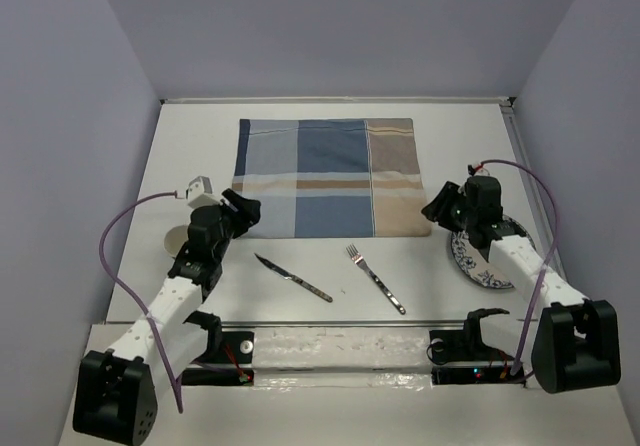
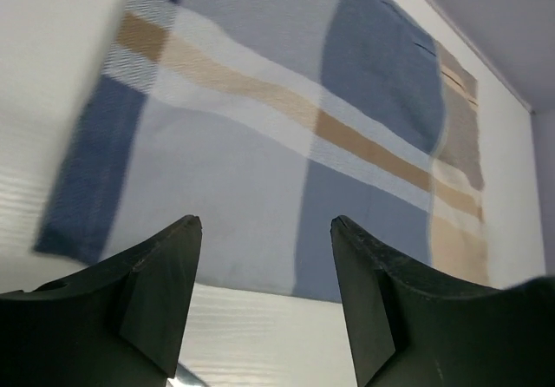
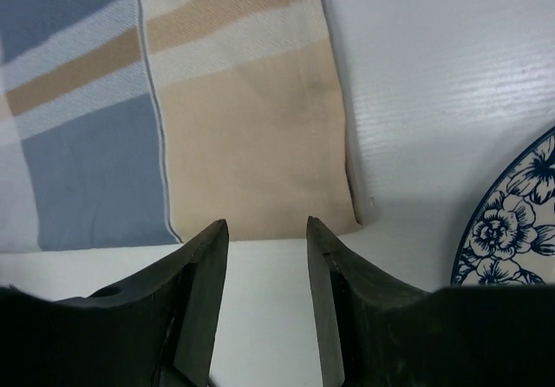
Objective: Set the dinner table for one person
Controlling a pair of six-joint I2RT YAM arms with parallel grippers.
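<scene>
The white dinner table [image 1: 190, 146] carries a blue-and-tan striped cloth [image 1: 325, 176] lying flat at its middle back. A knife [image 1: 292, 277] and a fork [image 1: 375, 278] lie in front of the cloth. A blue-and-white floral plate [image 1: 478, 263] sits at the right, partly under my right arm. My left gripper [image 1: 245, 209] is open and empty at the cloth's near left corner; in the left wrist view [image 2: 264, 222] the cloth [image 2: 260, 127] lies just ahead. My right gripper [image 1: 436, 209] is open and empty at the cloth's near right corner [image 3: 260, 144]; the plate's rim [image 3: 512, 222] shows beside it.
A pale round object [image 1: 177, 238] sits at the left, mostly hidden behind my left arm. Lilac walls close the table in at the back and both sides. A metal rail [image 1: 330, 341] runs along the near edge between the arm bases.
</scene>
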